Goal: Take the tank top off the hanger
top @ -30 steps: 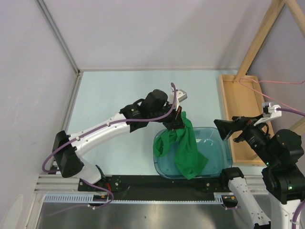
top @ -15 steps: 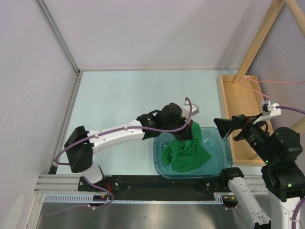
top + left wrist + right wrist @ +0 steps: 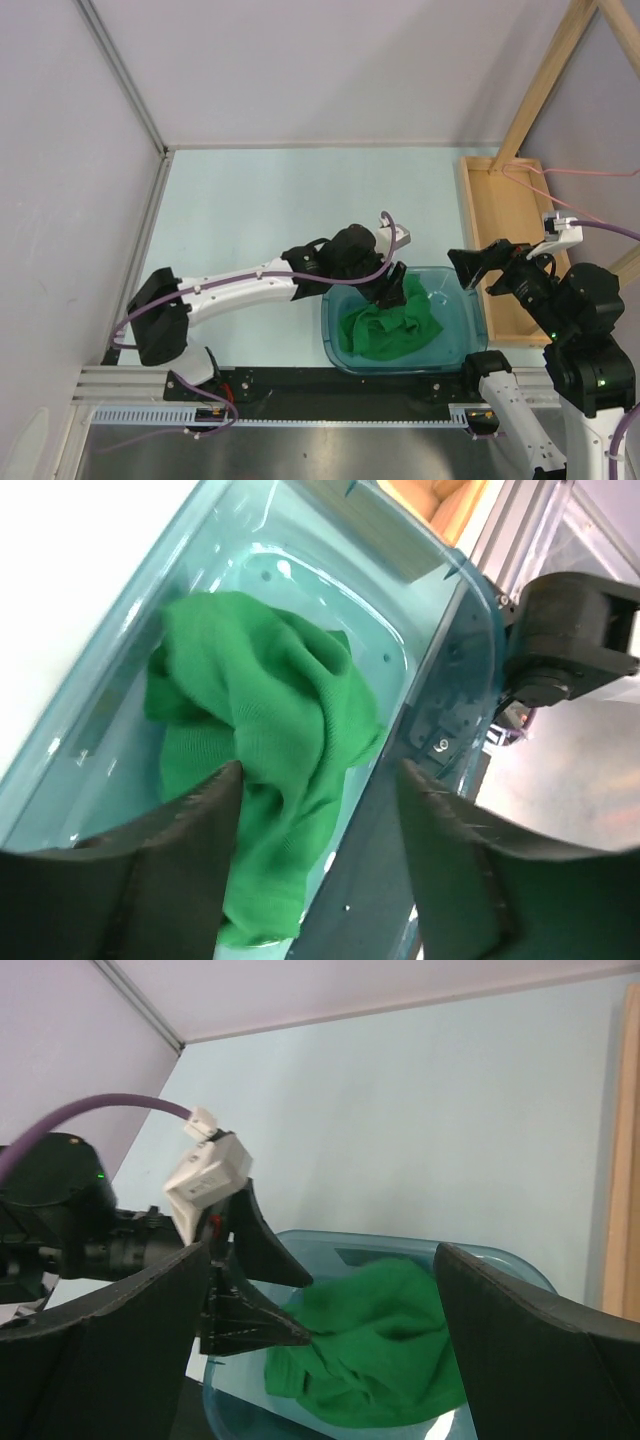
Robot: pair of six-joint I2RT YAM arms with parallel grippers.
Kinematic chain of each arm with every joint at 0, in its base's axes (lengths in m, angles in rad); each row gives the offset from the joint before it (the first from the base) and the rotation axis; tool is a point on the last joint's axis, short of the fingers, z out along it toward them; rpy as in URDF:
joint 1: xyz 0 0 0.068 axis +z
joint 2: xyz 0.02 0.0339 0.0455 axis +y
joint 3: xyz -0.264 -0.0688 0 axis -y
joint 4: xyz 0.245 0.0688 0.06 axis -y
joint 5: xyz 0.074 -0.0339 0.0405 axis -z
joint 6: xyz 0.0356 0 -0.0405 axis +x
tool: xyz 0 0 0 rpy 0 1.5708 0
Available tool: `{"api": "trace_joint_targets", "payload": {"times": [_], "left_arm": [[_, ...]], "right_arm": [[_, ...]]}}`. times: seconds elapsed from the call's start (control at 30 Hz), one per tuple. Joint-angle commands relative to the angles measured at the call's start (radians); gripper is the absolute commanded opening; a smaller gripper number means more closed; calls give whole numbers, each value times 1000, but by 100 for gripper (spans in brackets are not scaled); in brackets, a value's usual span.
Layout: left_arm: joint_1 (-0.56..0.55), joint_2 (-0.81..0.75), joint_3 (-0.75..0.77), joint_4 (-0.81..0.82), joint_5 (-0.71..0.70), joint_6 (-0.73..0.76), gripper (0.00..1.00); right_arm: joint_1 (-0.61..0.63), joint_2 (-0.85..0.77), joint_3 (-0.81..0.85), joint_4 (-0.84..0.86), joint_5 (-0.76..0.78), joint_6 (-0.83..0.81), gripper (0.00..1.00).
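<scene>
Tank top (image 3: 388, 328): bright green, crumpled in a loose heap inside the teal tub (image 3: 470, 312). No part of it hangs over the rim. From the left wrist it (image 3: 270, 760) fills the middle of the tub floor in thick folds.

Tub: translucent teal, on the pale counter (image 3: 250, 210) at its near edge, between the two arm bases. A wooden tray (image 3: 500, 250) lies just beside it to the right.

Left pincer (image 3: 385, 292): reaches over the tub's far left rim. Its jaws stand partly apart and grip nothing. In its own wrist view (image 3: 320, 780) the cloth lies below and between the two dark fingers. One fold comes right up against the left finger (image 3: 190, 830), though I cannot tell whether they touch.

Right pincer (image 3: 462, 270): spread wide and empty. It hangs above the tub's right rim and points toward the left arm. From its wrist (image 3: 322, 1255) the green heap (image 3: 385, 1345) and the left pincer (image 3: 300, 1310) show between its fingers.

Hanger (image 3: 530, 169): a thin pale pink wire at the far end of the tray, by the foot of the wooden frame (image 3: 545, 80). It is well apart from the tank top. It is too fine here for its full outline to be made out.

Arms: the left is stretched low across the counter, and the right is folded close to its base.
</scene>
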Motion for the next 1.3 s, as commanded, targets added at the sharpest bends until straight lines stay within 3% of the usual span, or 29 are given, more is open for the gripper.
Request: {"api": "trace_joint_targets", "payload": {"times": [0.0,0.17,0.33,0.6,0.73,1.0,1.07,1.27], "left_arm": [[20,-149,-9,11,-52,50,75],[105,-313,-82,-9,-41,71,84],[280,-541,-168,-35,-15,50,88],[480,-868,-436,14,25,-74,90],[488,-1093,-674,75,-4,-208,91],[489,-1676,-957,19,-38,-410,91],[488,-1742,-983,-32,-29,-418,91],[488,-1681,-993,32,59,-395,91]], "right_arm": [[2,11,8,18,17,-3,100],[2,22,8,13,49,7,100],[2,23,-18,13,123,53,100],[2,92,-158,94,-21,133,100],[10,69,-324,186,-111,214,100],[101,-69,-505,225,-63,280,100],[128,-110,-580,245,-49,323,100],[153,-283,-787,291,-36,430,100]]}}
